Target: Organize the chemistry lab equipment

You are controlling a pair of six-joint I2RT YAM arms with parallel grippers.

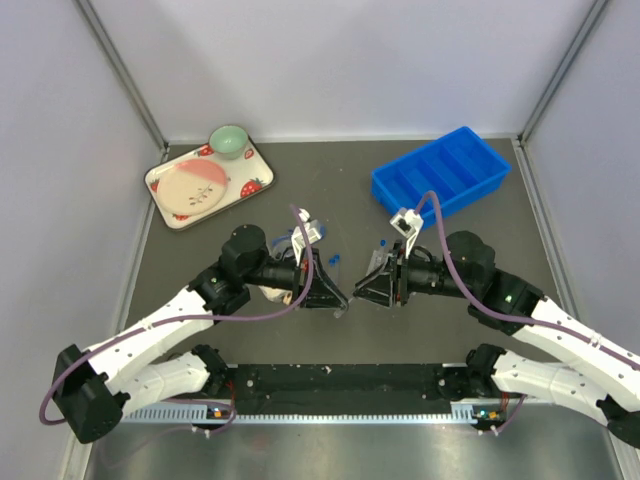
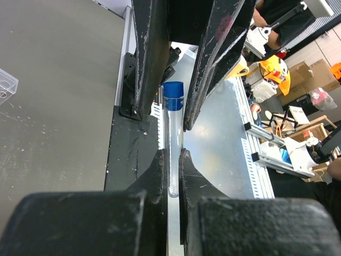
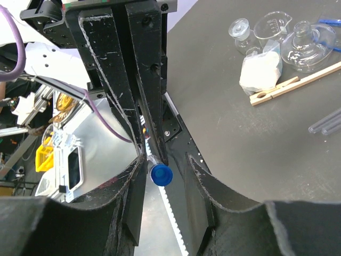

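A clear blue-capped tube (image 2: 173, 133) is held above the table's near edge, between the two arms. My left gripper (image 2: 171, 157) is shut on its rounded bottom end, and its blue cap (image 2: 173, 95) points away toward the right arm. My right gripper (image 3: 165, 158) is open, with its jaws on either side of that cap (image 3: 160, 174). The cap lies close to one finger and a gap shows on the other side. In the top view the two grippers (image 1: 337, 297) (image 1: 362, 293) meet tip to tip.
Small glass flasks (image 3: 303, 42), a whitish wad (image 3: 260, 72), a wooden stick (image 3: 290, 84) and more tubes (image 3: 327, 122) lie on the dark table. A corner of the clear rack (image 2: 6, 85) shows. The strawberry tray (image 1: 170, 207) and blue bin (image 1: 440, 175) stand at the back.
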